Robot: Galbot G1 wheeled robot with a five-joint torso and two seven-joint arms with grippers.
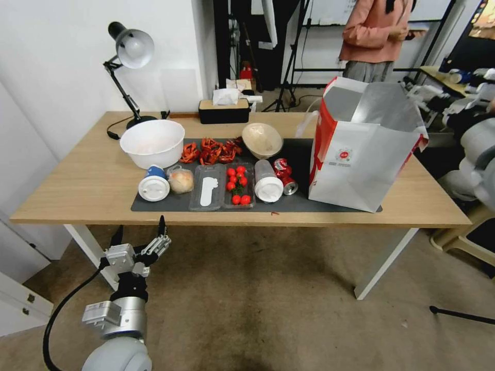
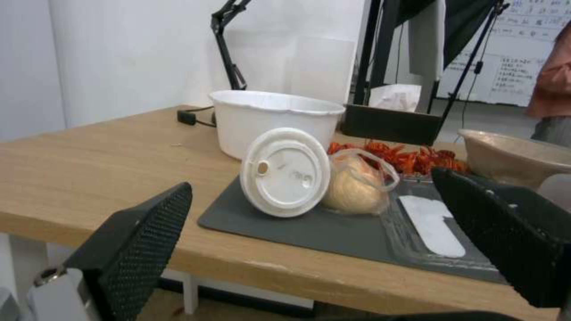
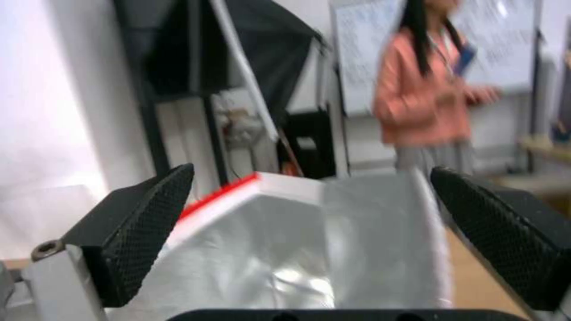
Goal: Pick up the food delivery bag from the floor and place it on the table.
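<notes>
You had the food delivery bag (image 1: 361, 149) standing upright on the right end of the table (image 1: 77, 190), its near corner on the grey mat (image 1: 309, 203), mouth open to the foil lining. Your right gripper (image 3: 309, 236) was at the bag's open top, fingers spread wide and holding nothing. Your left gripper (image 1: 139, 238) hung low before the table's near left edge, also open, facing a lidded cup (image 2: 285, 171) and a white bowl (image 1: 152, 142).

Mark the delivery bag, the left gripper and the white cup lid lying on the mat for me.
food delivery bag (image 1: 356, 170): head view, on its white front face.
left gripper (image 1: 138, 233): head view, midway between its open fingertips, below the table edge.
white cup lid (image 2: 285, 171): left wrist view, centre of the lid's disc.
</notes>
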